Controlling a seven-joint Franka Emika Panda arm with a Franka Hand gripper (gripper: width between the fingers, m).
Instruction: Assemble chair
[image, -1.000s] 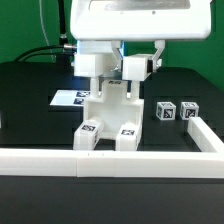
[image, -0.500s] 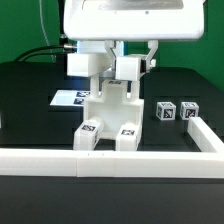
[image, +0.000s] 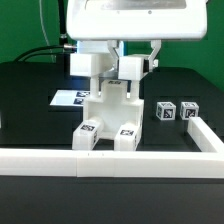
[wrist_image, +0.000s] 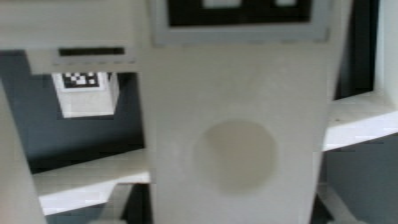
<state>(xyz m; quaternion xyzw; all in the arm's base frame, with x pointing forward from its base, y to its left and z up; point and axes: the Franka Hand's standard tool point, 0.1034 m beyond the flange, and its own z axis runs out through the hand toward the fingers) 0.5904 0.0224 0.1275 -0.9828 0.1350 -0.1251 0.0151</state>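
The chair assembly (image: 110, 108) is a matte white upright piece standing on two blocky legs with tags (image: 90, 130) (image: 127, 133), set against the white border rail (image: 110, 158). My gripper (image: 113, 86) comes down from above and is closed on a separate white part above this upright piece. In the wrist view the held white piece (wrist_image: 231, 140) fills the middle, with a tag at its far end (wrist_image: 240, 10). My fingers do not show clearly there. Two small tagged white blocks (image: 165, 110) (image: 187, 111) lie at the exterior view's right.
The marker board (image: 72, 98) lies flat behind the chair at the exterior view's left. Another tagged white part (wrist_image: 86, 82) shows in the wrist view beside the held piece. The border rail turns a corner at the right (image: 205, 135).
The gripper head shifted slightly to the exterior view's left over the upright piece. The chair parts and the small blocks stay where they were.
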